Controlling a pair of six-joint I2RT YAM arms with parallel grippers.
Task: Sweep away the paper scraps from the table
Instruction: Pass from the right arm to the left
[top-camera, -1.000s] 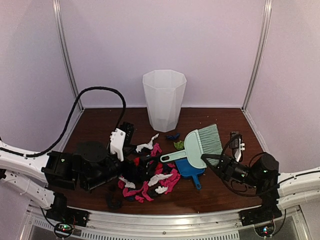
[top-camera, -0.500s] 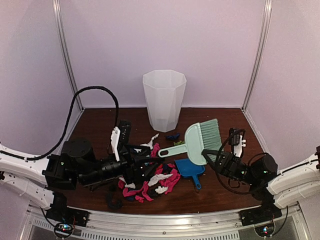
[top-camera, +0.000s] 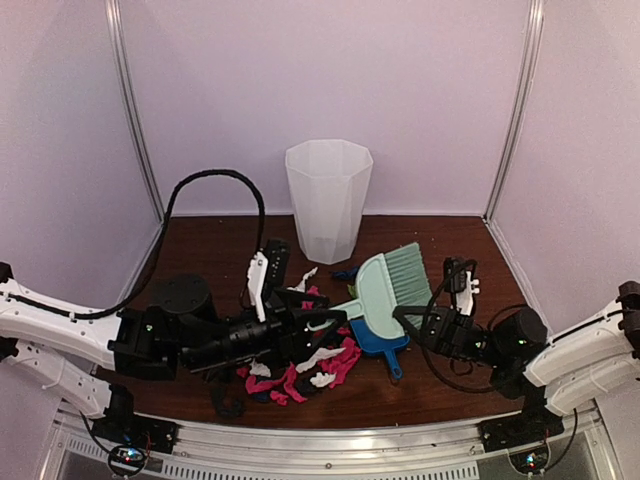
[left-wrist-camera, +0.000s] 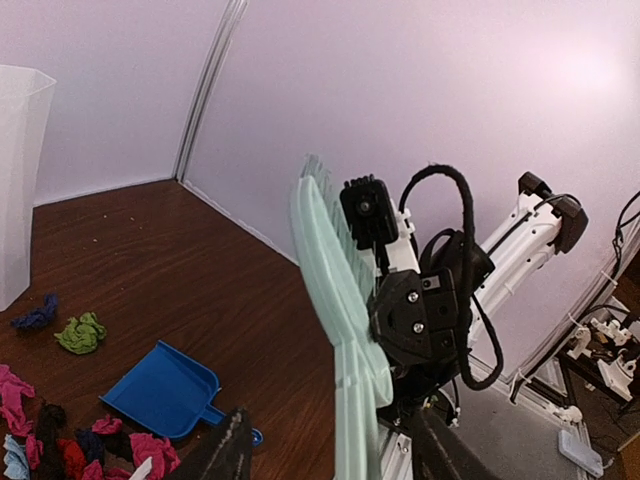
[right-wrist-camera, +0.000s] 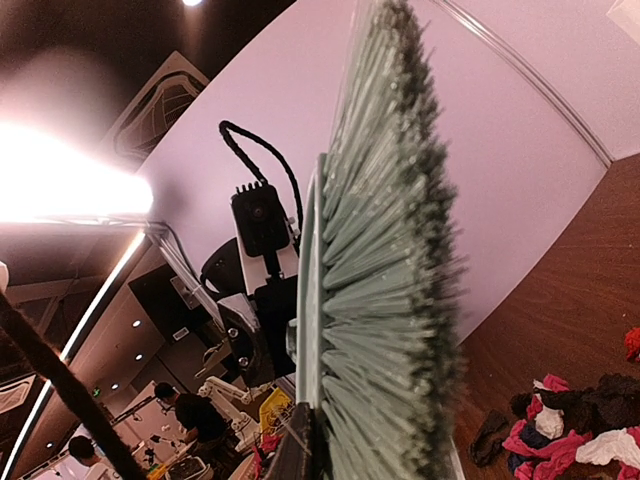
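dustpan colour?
Blue: the dustpan shows best in the left wrist view, lying on the table beside the paper scraps.

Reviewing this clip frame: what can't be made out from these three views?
- Left tool, top view: black against the dark paper scraps; whether it clamps the brush handle is unclear.
- Right tool, right wrist view: fingers cut off by the bottom edge, brush bristles fill the frame.
- Dustpan handle, left wrist view: partly hidden behind a finger.
- Bin contents: not visible.

Colourful paper scraps (top-camera: 305, 365) heaped mid-table (top-camera: 200, 250)
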